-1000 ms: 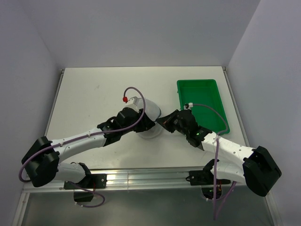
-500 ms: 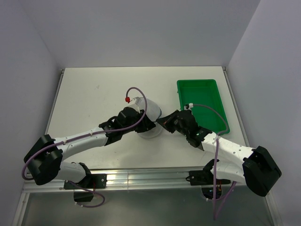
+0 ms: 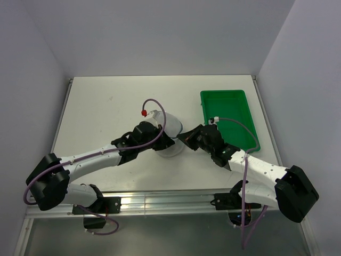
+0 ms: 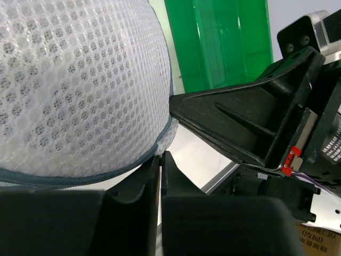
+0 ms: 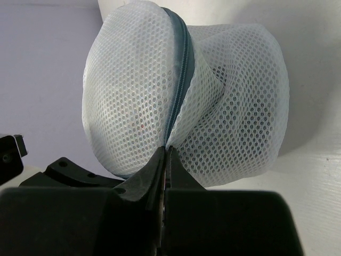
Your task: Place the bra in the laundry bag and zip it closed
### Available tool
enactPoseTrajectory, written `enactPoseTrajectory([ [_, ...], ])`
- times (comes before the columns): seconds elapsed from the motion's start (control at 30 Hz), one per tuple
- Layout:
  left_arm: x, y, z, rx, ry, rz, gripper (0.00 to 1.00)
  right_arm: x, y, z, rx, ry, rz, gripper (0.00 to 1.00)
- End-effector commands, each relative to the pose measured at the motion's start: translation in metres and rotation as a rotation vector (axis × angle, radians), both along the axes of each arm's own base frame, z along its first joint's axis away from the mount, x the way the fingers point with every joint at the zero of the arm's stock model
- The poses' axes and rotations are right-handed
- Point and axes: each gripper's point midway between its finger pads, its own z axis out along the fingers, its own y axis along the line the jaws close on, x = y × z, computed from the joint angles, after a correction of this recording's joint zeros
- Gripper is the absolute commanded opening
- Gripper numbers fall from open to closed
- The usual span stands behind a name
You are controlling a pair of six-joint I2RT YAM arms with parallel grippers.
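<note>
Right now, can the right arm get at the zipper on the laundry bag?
Likely yes: the right gripper is shut on the laundry bag at the zipper's near end, nothing between.

I'm driving a robotics test cell here, a lab set-up rather than any lived-in room. In the top view a bare white table point(image 3: 106, 106) fills the middle of the frame. Plain pale partition walls point(image 3: 160, 37) box it in at the back and on both sides. Along the bottom edge runs an aluminium rail point(image 3: 160, 200), where my left arm point(image 3: 90, 160) and right arm point(image 3: 261, 168) are mounted, with purple cables point(image 3: 153, 100) looped loose over them. A green plastic tray point(image 3: 229, 106) sits right of centre. At the right edge of the left wrist view, the other arm shows printed lettering point(image 4: 331, 145) and exposed wiring. The laundry bag point(image 5: 229, 106) is the one household thing here.
</note>
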Motion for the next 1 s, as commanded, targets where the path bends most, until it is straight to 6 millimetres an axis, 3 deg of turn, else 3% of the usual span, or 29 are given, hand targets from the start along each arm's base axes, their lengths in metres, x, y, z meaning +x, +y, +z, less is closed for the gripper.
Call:
enactPoseTrajectory([
  [0.0, 0.002, 0.001, 0.021, -0.039, -0.045, 0.001, 0.06, -0.001, 0.001, 0.004, -0.004, -0.024, 0.004, 0.0],
  [0.03, 0.002, 0.002, 0.023, -0.039, -0.045, 0.002, 0.0, 0.0, 0.0, 0.003, -0.012, -0.026, 0.003, 0.0],
  [0.23, -0.005, 0.012, 0.025, -0.015, -0.036, 0.0, 0.0, 0.003, -0.007, -0.002, -0.083, -0.037, -0.008, 0.0],
  [0.67, -0.018, 0.059, 0.005, 0.093, -0.01, 0.043, 0.0, 0.019, -0.023, 0.001, -0.248, -0.087, -0.025, 0.0],
  [0.97, -0.012, 0.103, -0.004, 0.134, 0.002, 0.132, 0.0, 0.042, -0.049, -0.008, -0.339, -0.089, -0.036, 0.0],
])
